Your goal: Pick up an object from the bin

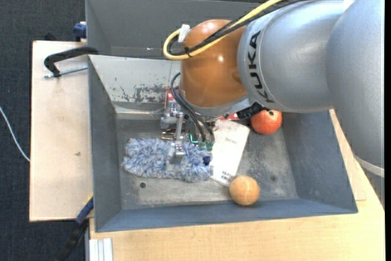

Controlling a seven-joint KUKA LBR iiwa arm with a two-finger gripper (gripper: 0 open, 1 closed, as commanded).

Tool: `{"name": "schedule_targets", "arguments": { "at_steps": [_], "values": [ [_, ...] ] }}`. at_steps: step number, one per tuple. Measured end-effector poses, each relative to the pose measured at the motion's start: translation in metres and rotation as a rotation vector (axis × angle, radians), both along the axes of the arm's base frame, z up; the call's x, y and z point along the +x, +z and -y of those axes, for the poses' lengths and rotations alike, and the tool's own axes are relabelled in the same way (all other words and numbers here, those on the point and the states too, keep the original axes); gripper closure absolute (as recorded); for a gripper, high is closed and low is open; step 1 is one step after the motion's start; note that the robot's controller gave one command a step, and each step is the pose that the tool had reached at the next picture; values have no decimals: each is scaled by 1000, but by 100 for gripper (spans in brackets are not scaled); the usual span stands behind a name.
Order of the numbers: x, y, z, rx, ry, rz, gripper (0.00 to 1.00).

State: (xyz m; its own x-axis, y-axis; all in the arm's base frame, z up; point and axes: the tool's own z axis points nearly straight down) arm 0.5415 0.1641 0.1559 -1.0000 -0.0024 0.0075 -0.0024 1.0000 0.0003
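The hand (179, 142) hangs low in the bin (122, 21), a cluster of bare metal and thin wires under a glossy, rounded orange cover (208, 70). Whether it is wide or narrow I cannot tell from here. Right beneath it, and spreading out to its left, lies a shaggy cloth (146, 159) of blue and white tufts, flat on the grey metal floor; the hand's tip is down at the cloth's right part. Just right of the hand lies a flat white card (231, 153) with small print too fine to read. Beyond the card's far end is a smooth orange ball (267, 121), and near its other end a matte tan ball (244, 190). The smooth silver arm (305, 58) reads "KUKA", and a yellow cable (275, 2) loops over it.
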Motion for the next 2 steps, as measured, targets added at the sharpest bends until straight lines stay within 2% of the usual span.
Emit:
{"name": "schedule_targets", "arguments": {
  "at_steps": [1, 2],
  "values": [
    [2, 5, 1, 1, -2, 8, 0],
    [13, -60, 37, 3, -59, 13, 0]
  ]
}}
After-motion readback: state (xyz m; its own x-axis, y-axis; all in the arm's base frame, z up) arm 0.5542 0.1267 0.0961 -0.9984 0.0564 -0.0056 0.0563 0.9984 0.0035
